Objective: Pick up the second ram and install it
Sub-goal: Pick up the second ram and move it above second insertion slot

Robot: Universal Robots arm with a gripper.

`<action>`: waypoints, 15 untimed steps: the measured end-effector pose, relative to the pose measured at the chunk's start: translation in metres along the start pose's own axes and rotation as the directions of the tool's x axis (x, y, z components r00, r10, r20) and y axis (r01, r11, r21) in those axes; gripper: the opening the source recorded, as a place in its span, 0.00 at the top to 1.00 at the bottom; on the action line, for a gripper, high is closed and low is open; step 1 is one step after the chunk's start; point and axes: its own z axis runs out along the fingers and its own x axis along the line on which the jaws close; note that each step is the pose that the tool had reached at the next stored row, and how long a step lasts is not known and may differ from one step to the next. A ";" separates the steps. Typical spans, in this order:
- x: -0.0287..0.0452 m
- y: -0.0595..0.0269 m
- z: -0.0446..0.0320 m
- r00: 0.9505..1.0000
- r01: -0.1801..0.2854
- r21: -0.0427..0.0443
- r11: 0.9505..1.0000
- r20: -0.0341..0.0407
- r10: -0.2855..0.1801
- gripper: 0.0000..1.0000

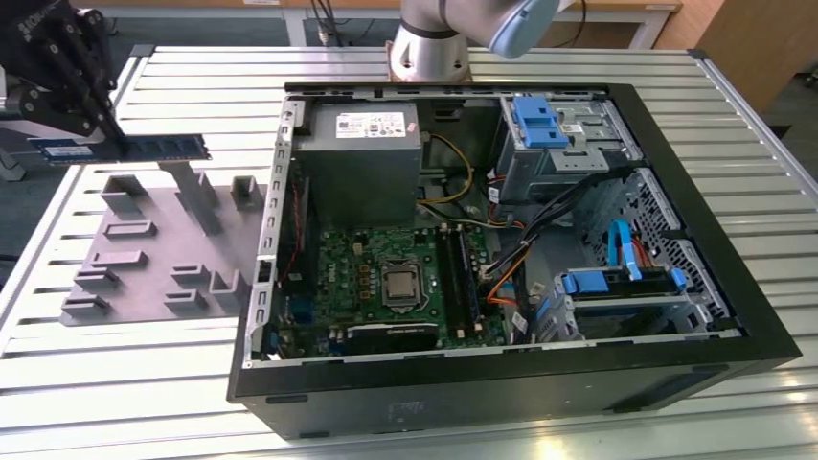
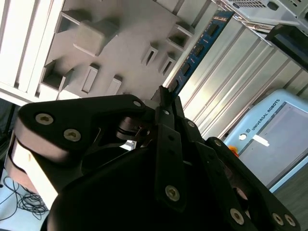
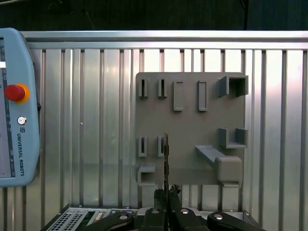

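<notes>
The hand (image 1: 105, 134) pinches the thin, flat blue second ram (image 1: 167, 148) above the slotted matte-grey plate (image 1: 141, 259).

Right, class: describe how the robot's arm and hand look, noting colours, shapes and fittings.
The arm is a smooth silver-grey tube with a pale blue rounded joint cap. The hand is matte black, built of flat linked plates that taper to narrow tips, joined by silver round-headed screws.

Near the grey holder plate (image 1: 147, 268), the gripper (image 1: 109, 142) is cut off by the exterior view's left edge and covers part of the second ram (image 1: 167, 148), whose chips are too small to count
</notes>
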 end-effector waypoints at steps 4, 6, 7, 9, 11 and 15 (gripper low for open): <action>0.0000 -0.0067 0.0002 1.000 0.000 0.000 1.000 0.000 0.000 0.86; 0.0000 -0.0103 0.0002 1.000 0.000 0.000 1.000 0.000 0.000 0.86; 0.0000 -0.0121 0.0002 1.000 0.000 0.000 1.000 0.000 0.000 0.86; 0.0000 -0.0155 0.0003 1.000 0.000 0.000 1.000 0.000 0.000 0.86; -0.0001 -0.0183 0.0004 1.000 0.000 0.000 1.000 0.000 0.000 0.86; -0.0001 -0.0242 0.0006 1.000 0.000 0.000 1.000 0.000 0.000 0.86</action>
